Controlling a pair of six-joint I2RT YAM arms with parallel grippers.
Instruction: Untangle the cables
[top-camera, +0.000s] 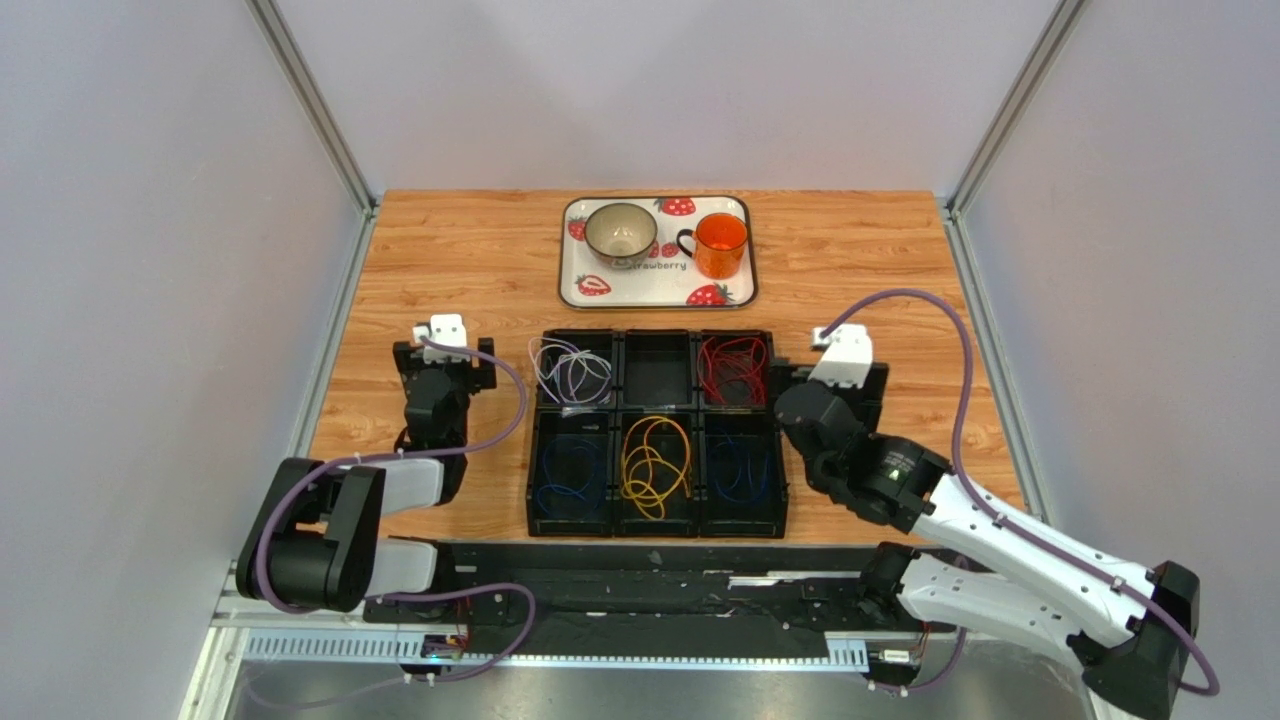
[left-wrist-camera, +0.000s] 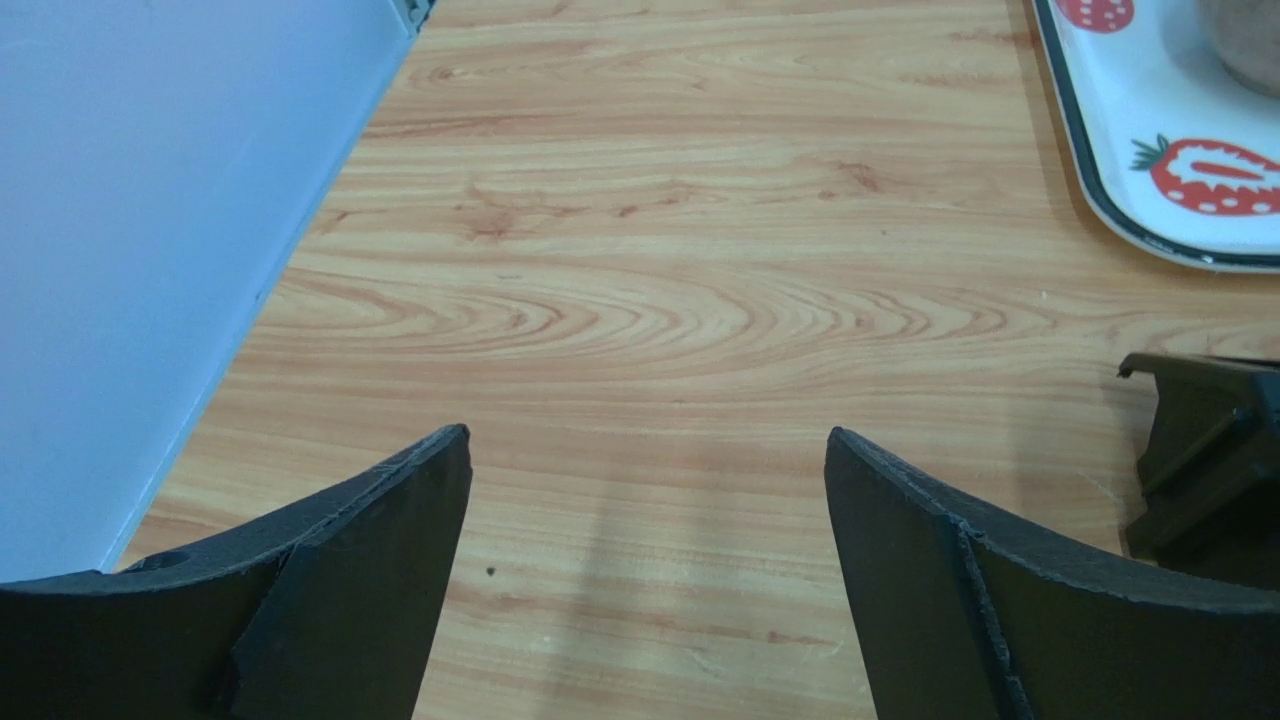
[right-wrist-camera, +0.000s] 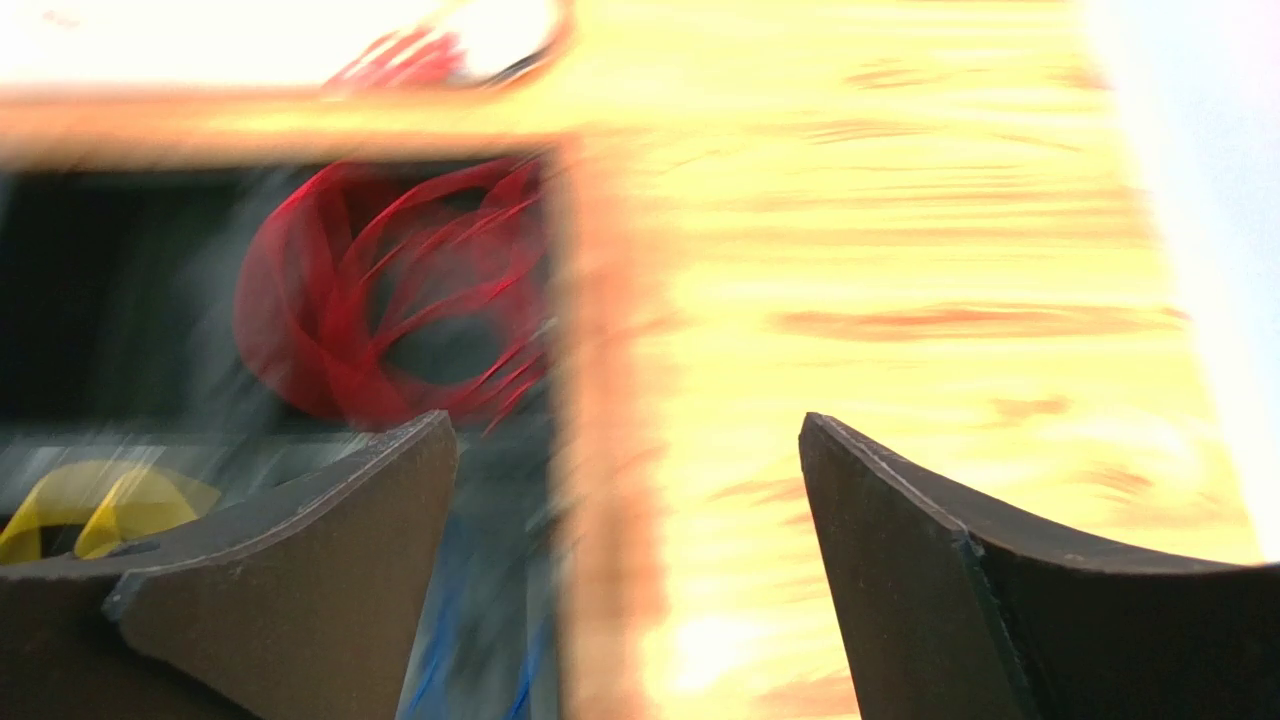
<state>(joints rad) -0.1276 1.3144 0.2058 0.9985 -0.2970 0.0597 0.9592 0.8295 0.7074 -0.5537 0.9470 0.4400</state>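
Observation:
A black divided bin (top-camera: 657, 519) sits mid-table and holds the cables in separate compartments: white-grey (top-camera: 571, 371) at back left, red (top-camera: 735, 368) at back right, yellow-orange (top-camera: 657, 465) at front middle, blue (top-camera: 568, 483) at front left and blue (top-camera: 742, 468) at front right. My left gripper (top-camera: 440, 357) is open and empty over bare wood left of the bin; its jaws stand wide apart in the left wrist view (left-wrist-camera: 646, 450). My right gripper (top-camera: 822, 393) is open and empty just right of the bin's right wall. The blurred right wrist view shows the red cable (right-wrist-camera: 391, 293).
A strawberry-print tray (top-camera: 736, 291) at the back holds a beige bowl (top-camera: 621, 231) and an orange mug (top-camera: 720, 243). Grey walls flank the wooden table on both sides. The bin's corner (left-wrist-camera: 1210, 450) shows at the right of the left wrist view.

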